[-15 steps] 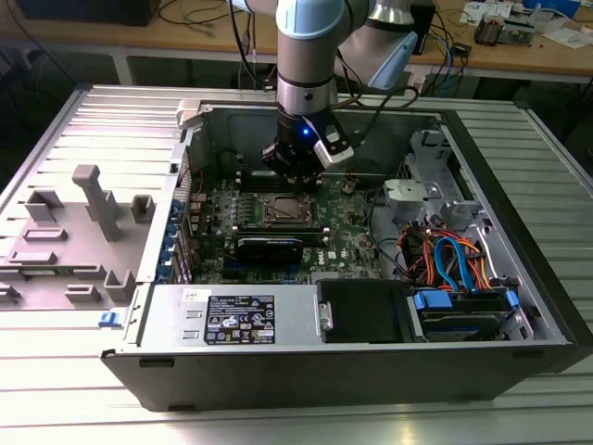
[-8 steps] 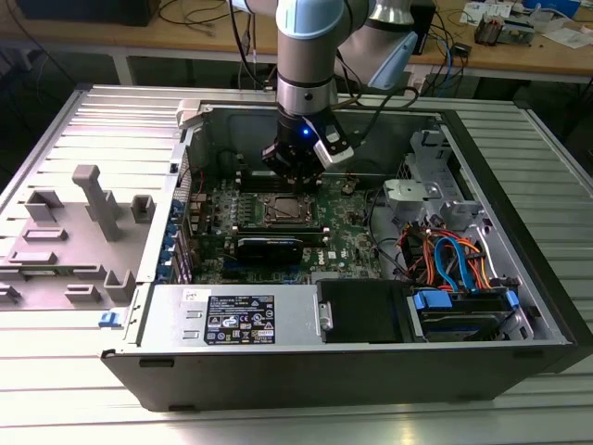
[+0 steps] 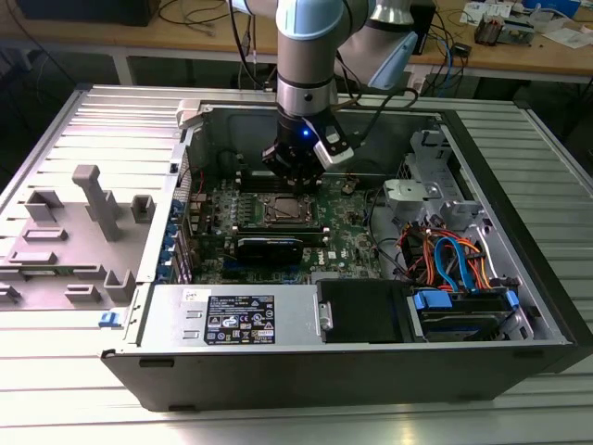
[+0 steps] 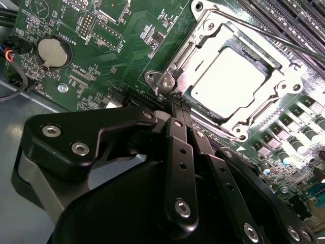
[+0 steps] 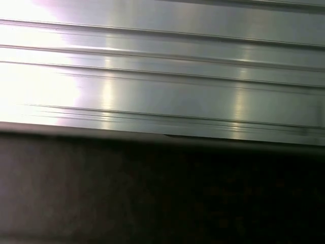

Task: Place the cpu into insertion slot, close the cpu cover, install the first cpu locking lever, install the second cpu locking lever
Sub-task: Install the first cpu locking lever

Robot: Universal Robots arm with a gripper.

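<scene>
End effector (image 4: pixel 175 101), fingers pressed together with nothing held, is set at the corner of the cover (image 4: pixel 203 38), chip (image 4: pixel 228 76) lying just beyond.

The arm (image 3: pixel 306 56) was a thick grey cylinder with pale blue joint caps and a small blue light glowing near its wrist. Its end effector (image 4: pixel 175 109) was matte black, built of angular links fastened with silver screws, with black cables trailing above.

Probably a lab: cable-strewn workbenches (image 3: pixel 519 51), opened computer case (image 3: pixel 482 185).
</scene>
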